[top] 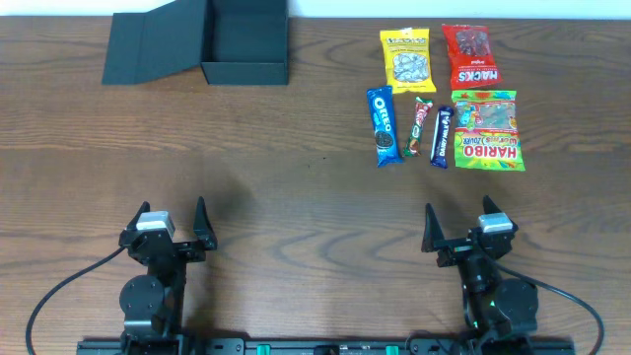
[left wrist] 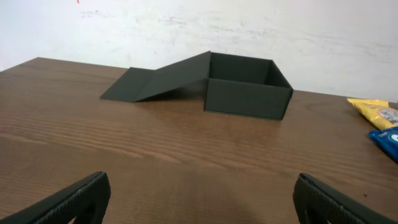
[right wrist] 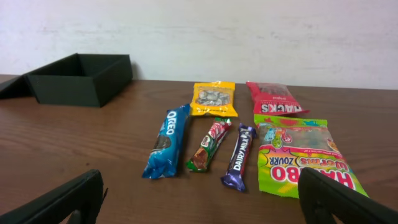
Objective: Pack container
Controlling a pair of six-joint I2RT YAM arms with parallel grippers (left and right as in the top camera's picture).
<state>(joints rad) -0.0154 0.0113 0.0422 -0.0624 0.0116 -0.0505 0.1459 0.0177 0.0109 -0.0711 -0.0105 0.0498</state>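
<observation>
On the wood-grain table by a white wall, container unlidded; left gripper, right gripper spread apart

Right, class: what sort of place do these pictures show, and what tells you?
Likely a lab workbench: wooden table, plain white wall, snack packets and an open container.
</observation>
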